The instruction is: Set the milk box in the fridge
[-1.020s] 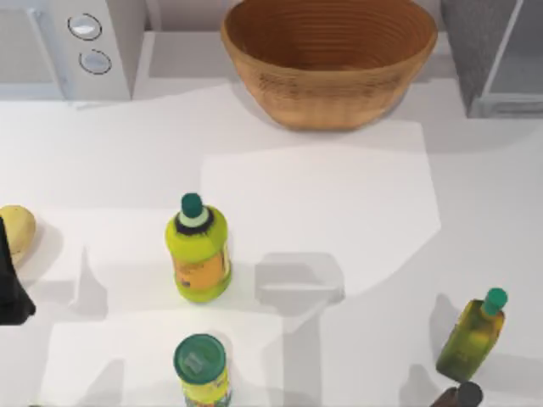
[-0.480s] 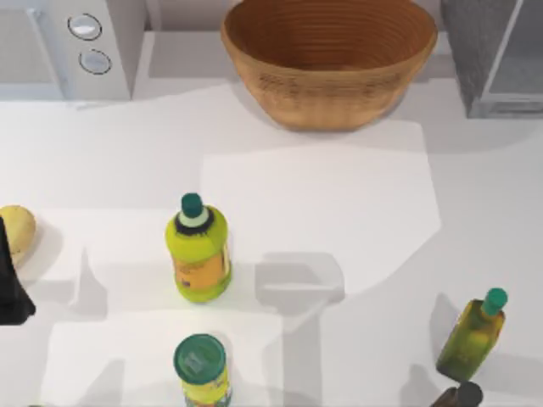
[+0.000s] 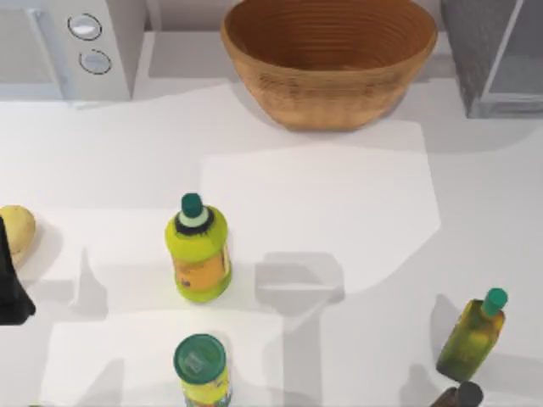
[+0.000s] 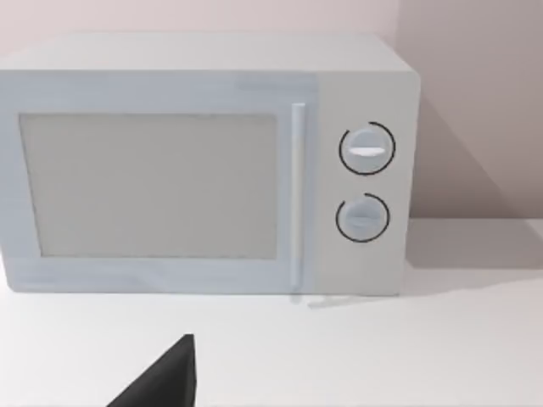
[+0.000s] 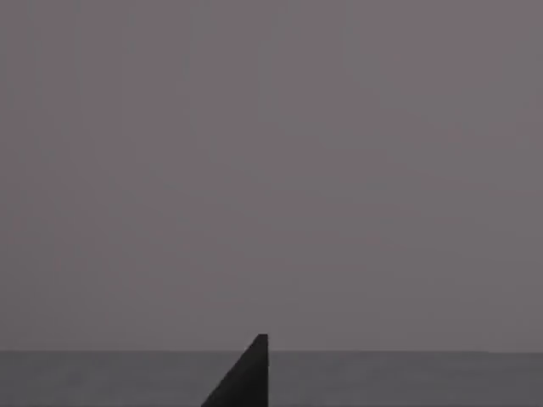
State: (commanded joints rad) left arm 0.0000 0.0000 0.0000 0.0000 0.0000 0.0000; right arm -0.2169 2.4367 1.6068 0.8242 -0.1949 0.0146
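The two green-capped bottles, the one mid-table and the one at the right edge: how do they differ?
The mid-table bottle is wide, bright yellow-green, with an orange label; the right-edge bottle is slimmer, darker olive, with no label visible. The first has a white collar under its cap, the second none. Both stand upright on the table.

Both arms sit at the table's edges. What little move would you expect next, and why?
Probably the right tool lifts and heads toward the fridge in the far right corner. It is out of the top view, while the left tool is parked at the left edge, facing the microwave.
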